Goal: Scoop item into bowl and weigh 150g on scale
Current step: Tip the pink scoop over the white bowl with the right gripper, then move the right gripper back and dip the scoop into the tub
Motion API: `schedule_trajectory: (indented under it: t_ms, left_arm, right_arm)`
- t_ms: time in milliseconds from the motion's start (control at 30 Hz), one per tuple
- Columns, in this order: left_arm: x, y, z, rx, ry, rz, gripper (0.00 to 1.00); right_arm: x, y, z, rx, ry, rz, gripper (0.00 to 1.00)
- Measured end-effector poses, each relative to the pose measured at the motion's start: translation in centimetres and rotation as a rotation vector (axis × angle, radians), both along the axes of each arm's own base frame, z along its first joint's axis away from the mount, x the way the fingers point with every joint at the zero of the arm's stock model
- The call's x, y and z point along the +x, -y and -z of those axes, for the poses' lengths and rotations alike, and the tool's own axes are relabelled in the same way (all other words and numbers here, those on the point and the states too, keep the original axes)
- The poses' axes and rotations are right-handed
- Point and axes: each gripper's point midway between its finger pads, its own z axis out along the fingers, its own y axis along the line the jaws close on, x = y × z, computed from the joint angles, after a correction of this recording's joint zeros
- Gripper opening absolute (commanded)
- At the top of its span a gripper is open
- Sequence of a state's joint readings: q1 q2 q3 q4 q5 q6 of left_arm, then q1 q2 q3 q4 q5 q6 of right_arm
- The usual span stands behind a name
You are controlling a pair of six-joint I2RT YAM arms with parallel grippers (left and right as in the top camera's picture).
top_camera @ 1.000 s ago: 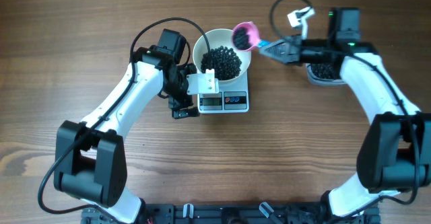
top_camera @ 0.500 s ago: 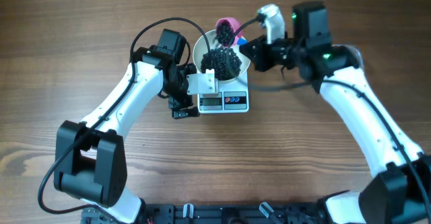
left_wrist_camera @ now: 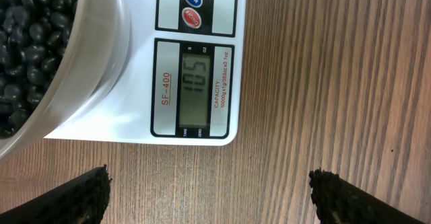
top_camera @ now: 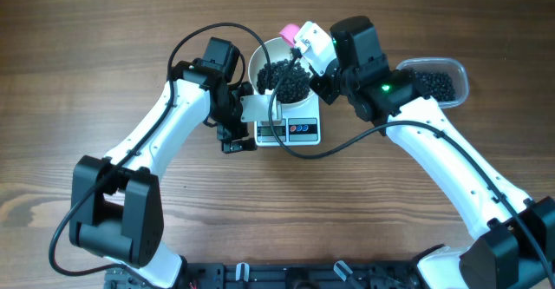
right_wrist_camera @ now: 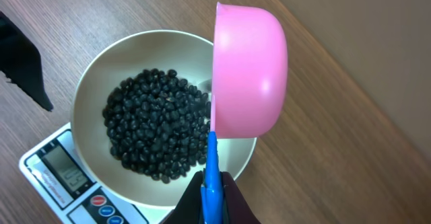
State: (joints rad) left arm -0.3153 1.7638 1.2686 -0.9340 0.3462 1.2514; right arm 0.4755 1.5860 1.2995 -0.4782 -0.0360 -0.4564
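White bowl (right_wrist_camera: 91, 83) on scale (left_wrist_camera: 135, 89), beans (right_wrist_camera: 158, 126) heaped inside. Right jaws clamped on scoop (right_wrist_camera: 249, 69) handle, cup tipped over bowl above scale: pouring attitude. Left jaws wide apart, empty, beside scale's display end, probably so wrist camera reads it.

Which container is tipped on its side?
The small pink scoop cup, turned sideways by the round white bowl; that and the clear plastic tub sit upright.

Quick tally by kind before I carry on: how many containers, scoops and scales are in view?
Containers: 2 (white bowl, clear tub)
Scoops: 1 (pink scoop)
Scales: 1 (white scale)
Total: 4
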Motion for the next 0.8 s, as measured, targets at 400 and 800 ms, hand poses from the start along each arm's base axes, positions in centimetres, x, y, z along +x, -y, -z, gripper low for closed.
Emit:
schedule_trajectory:
  t_ms: [400,800]
  left_arm:
    - [0.0,0.0,0.0,0.0,0.001,0.0,1.0]
    - [0.0,0.0,0.0,0.0,0.0,0.0,1.0]
  right_arm:
    - [-2.8,3.8,0.3,-0.041,-0.236,0.114,0.04]
    - [-3.9,26.3,-1.2,-0.257,-0.435,0.687,0.04]
